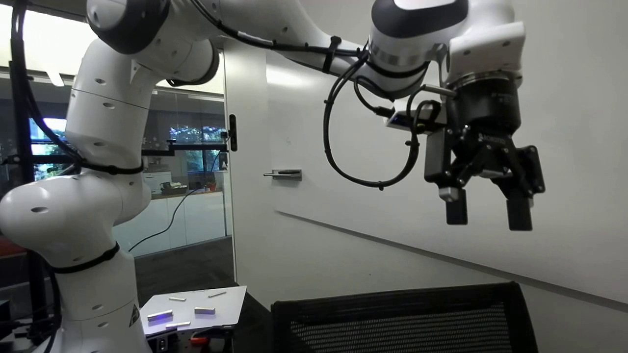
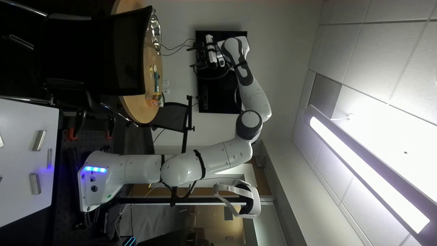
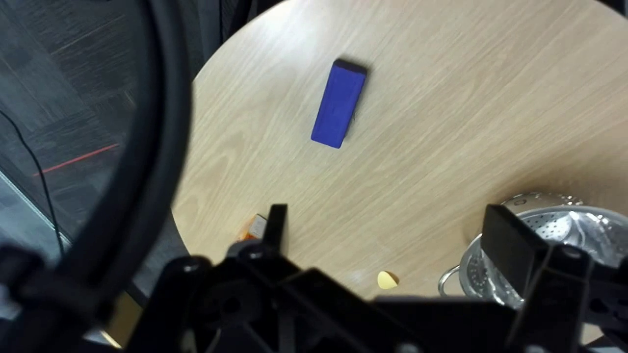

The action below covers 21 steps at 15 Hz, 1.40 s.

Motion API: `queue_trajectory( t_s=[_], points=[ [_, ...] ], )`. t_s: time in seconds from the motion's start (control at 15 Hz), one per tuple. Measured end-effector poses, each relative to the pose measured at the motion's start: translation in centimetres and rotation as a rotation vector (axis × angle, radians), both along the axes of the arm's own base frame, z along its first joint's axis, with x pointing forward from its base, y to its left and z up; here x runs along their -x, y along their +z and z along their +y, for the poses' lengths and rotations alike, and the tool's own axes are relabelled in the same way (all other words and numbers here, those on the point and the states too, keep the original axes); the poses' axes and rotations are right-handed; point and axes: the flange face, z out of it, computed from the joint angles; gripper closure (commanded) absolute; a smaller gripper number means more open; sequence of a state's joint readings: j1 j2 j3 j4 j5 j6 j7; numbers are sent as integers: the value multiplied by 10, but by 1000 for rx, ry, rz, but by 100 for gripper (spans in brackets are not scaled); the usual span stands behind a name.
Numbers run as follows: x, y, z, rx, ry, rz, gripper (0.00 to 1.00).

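Gripper (image 1: 488, 223): in an exterior view it is hanging high from the arm (image 1: 274, 22), pointing down; its jaws are standing wide apart and gripping nothing.
Wall (image 1: 579, 162): it is rising behind the gripper, a rail (image 1: 431, 253) sloping across it.
Mesh chair (image 1: 407, 333): its top edge is running below the gripper, open air filling the gap.
White top (image 1: 226, 317): it is lying well below the gripper, toward the arm's base, carrying metal bars (image 1: 204, 310).
Table (image 2: 139, 111): in an exterior view turned on its side, it is standing below the gripper, its rounded edge lying well apart from the fingertips.
Colander (image 2: 156, 32): it is sitting on the table, well below the gripper.
Box (image 2: 154, 100): it is resting on the table, lower than the gripper and nearer the arm's base.
Dark chair (image 2: 92, 58): it is standing below the gripper, hiding part of the table's edge.
Blue block (image 3: 339, 103): in the wrist view it is lying on the table beyond the gripper's fingertips, with wood spreading out on every side.
Yellow piece (image 3: 386, 280): it is showing through the gripper's opening, near the colander, which a finger is partly covering.
Floor (image 3: 59, 88): it is showing past the table's curving edge, on the side of the gripper where the box is appearing just beside a finger.
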<state>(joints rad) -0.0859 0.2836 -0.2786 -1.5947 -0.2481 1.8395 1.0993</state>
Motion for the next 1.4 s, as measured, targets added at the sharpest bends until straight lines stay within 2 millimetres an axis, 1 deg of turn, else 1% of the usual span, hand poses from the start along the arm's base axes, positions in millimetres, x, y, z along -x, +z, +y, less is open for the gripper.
queue_trajectory(
  t_s=[0.13, 0.27, 0.53, 0.73, 1.0, 1.07, 1.4],
  points=[
    [0, 13, 15, -27, 110, 28, 0],
    [1, 22, 30, -51, 222, 54, 0],
    [0, 33, 54, -107, 441, 90, 0],
    [3, 38, 69, -173, 597, 105, 0],
    [13, 37, 79, -290, 786, 129, 0],
    [16, 35, 78, -309, 805, 140, 0],
    [16, 31, 77, -312, 804, 145, 0]
  ],
)
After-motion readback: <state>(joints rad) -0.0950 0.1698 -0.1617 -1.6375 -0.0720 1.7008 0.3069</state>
